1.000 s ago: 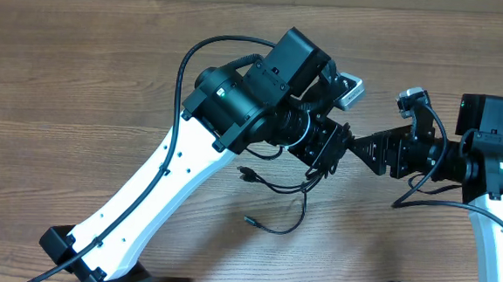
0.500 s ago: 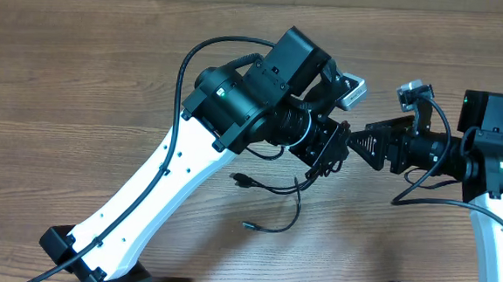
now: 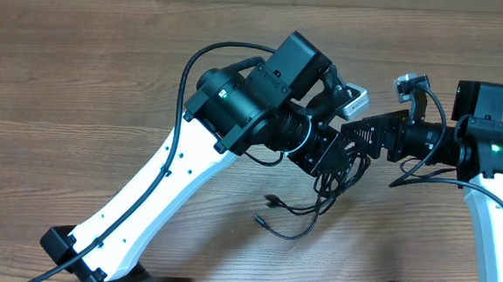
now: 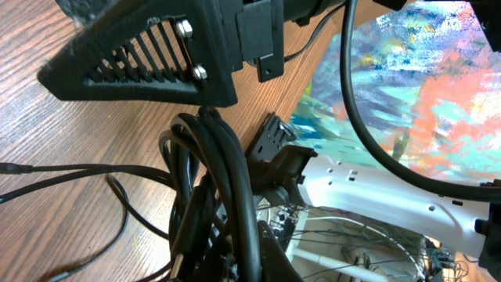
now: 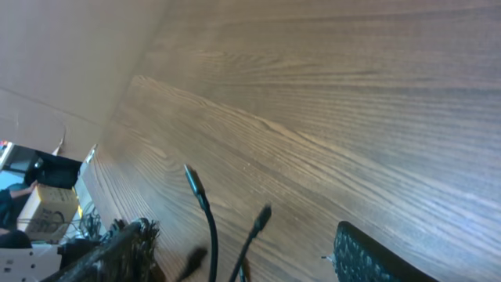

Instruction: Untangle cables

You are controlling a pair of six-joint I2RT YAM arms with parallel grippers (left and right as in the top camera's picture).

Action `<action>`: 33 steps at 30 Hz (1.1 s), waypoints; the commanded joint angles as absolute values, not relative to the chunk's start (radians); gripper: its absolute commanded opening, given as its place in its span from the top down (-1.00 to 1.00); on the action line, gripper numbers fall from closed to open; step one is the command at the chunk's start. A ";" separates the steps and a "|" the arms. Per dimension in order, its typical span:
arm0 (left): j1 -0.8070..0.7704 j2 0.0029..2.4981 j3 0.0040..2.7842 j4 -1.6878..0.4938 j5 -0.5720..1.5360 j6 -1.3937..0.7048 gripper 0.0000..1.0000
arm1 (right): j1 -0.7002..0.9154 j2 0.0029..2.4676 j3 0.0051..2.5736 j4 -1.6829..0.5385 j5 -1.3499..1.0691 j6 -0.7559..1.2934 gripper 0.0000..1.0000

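Note:
The cables (image 3: 302,211) are thin black cords that hang in a tangle from my left gripper (image 3: 332,160), with loose plug ends dangling in the air to the lower left. In the left wrist view the cable bundle (image 4: 221,168) runs down into my left gripper (image 4: 235,266), which is shut on it. My right gripper (image 3: 350,135) points left and reaches right up to the left gripper; one slatted finger of the right gripper (image 4: 141,63) shows just above the bundle. In the right wrist view my right gripper (image 5: 235,254) is open, and two cable ends (image 5: 205,205) stick up between its fingers.
The wooden table (image 3: 81,69) spreads around both arms. The left arm's thick black cable (image 3: 191,63) loops over its wrist. A cardboard box (image 5: 47,213) and clutter lie beyond the table edge in the right wrist view.
My left gripper has shifted slightly down in the overhead view with the cables. The loose plug ends have swung right in the air. My right gripper has moved left, closer to the bundle.

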State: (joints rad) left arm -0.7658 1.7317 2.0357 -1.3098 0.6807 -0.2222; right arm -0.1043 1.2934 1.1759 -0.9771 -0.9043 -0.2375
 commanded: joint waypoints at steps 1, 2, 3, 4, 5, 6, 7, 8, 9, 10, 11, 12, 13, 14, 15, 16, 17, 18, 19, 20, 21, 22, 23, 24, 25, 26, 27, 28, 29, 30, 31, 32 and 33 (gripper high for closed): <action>-0.764 1.714 2.048 -1.327 0.675 -0.138 0.91 | -0.106 1.293 1.178 -1.004 -0.865 -0.237 -0.42; -0.754 1.714 2.048 -1.343 0.633 -0.133 0.92 | -0.106 1.293 1.178 -1.018 -0.865 -0.245 -0.43; -0.743 1.714 2.049 -1.359 0.603 -0.134 0.92 | -0.107 1.292 1.178 -1.032 -0.865 -0.254 -0.43; -0.719 1.714 2.049 -1.380 0.591 -0.130 0.92 | -0.107 1.290 1.178 -1.059 -0.865 -0.266 -0.43; -0.673 1.714 2.049 -1.408 0.615 -0.099 0.91 | -0.107 1.285 1.178 -1.088 -0.865 -0.270 -0.43; -0.635 1.714 2.049 -1.427 0.662 -0.060 0.92 | -0.107 1.278 1.178 -1.108 -0.877 -0.302 -0.44; -0.609 1.714 2.049 -1.435 0.715 -0.025 0.92 | -0.107 1.269 1.178 -1.133 -0.912 -0.361 -0.45; -0.582 1.714 2.049 -1.444 0.787 0.027 0.92 | -0.107 1.256 1.178 -1.163 -0.960 -0.427 -0.46; -0.560 1.714 2.049 -1.451 0.846 0.065 0.91 | -0.107 1.241 1.178 -1.193 -1.007 -0.496 -0.46; -0.553 1.714 2.049 -1.456 0.864 0.078 0.91 | -0.107 1.233 1.178 -1.208 -1.030 -0.530 -0.47; -0.548 1.714 2.049 -1.467 0.881 0.084 0.92 | -0.107 1.213 1.178 -1.248 -1.102 -0.625 -0.49; -0.548 1.714 2.049 -1.470 0.888 0.094 0.92 | -0.107 1.203 1.178 -1.265 -1.138 -0.673 -0.54; -0.555 1.714 2.049 -1.477 0.913 0.117 0.92 | -0.107 1.190 1.178 -1.285 -1.193 -0.739 -0.58; -0.568 1.714 2.049 -1.478 0.948 0.144 0.92 | -0.107 1.182 1.178 -1.293 -1.231 -0.785 -0.58; -0.575 1.714 2.049 -1.477 0.955 0.148 0.91 | -0.107 1.180 1.178 -1.292 -1.234 -0.796 -0.57; -0.584 1.714 2.049 -1.478 0.955 0.150 0.92 | -0.107 1.178 1.178 -1.285 -1.233 -0.795 -0.54; -0.590 1.714 2.049 -1.477 0.955 0.150 0.92 | -0.107 1.178 1.178 -1.285 -1.232 -0.796 -0.37; -0.590 1.714 2.049 -1.476 0.954 0.150 0.92 | -0.107 1.178 1.178 -1.286 -1.233 -0.812 -0.03; -0.590 1.714 2.049 -1.476 0.954 0.150 0.92 | -0.107 1.178 1.178 -1.285 -1.233 -0.814 0.18; -0.590 1.714 2.049 -1.476 0.952 0.150 0.92 | -0.107 1.178 1.178 -1.285 -1.232 -0.814 0.54; -0.590 1.714 2.049 -1.476 0.945 0.150 0.92 | -0.107 1.178 1.178 -1.285 -1.232 -0.814 0.78; -0.590 1.714 2.049 -1.476 0.938 0.150 0.92 | -0.107 1.178 1.178 -1.286 -1.232 -0.813 0.82; -0.590 1.714 2.049 -1.475 0.933 0.150 0.91 | -0.107 1.178 1.178 -1.287 -1.232 -0.813 0.83; -0.590 1.714 2.049 -1.475 0.933 0.150 0.92 | -0.107 1.178 1.178 -1.288 -1.232 -0.813 0.83; -0.590 1.714 2.049 -1.473 0.932 0.150 0.92 | -0.107 1.178 1.178 -1.289 -1.232 -0.813 0.87; -0.590 1.714 2.049 -1.469 0.930 0.149 0.91 | -0.107 1.178 1.178 -1.289 -1.232 -0.813 0.92; -0.588 1.714 2.049 -1.462 0.902 0.134 0.92 | -0.107 1.178 1.178 -1.289 -1.232 -0.813 0.92; -0.588 1.714 2.049 -1.457 0.854 0.105 0.92 | -0.107 1.178 1.178 -1.290 -1.233 -0.813 0.92; -0.588 1.714 2.049 -1.451 0.781 0.058 0.92 | -0.107 1.178 1.178 -1.291 -1.233 -0.813 0.92; -0.588 1.714 2.049 -1.444 0.686 -0.003 0.92 | -0.107 1.178 1.178 -1.295 -1.233 -0.813 0.92; -0.588 1.714 2.049 -1.438 0.607 -0.065 0.92 | -0.107 1.178 1.178 -1.298 -1.233 -0.814 0.92; -0.589 1.714 2.049 -1.431 0.566 -0.093 0.91 | -0.107 1.178 1.178 -1.301 -1.235 -0.814 0.92; -0.589 1.714 2.049 -1.424 0.548 -0.095 0.91 | -0.107 1.178 1.178 -1.302 -1.240 -0.815 0.92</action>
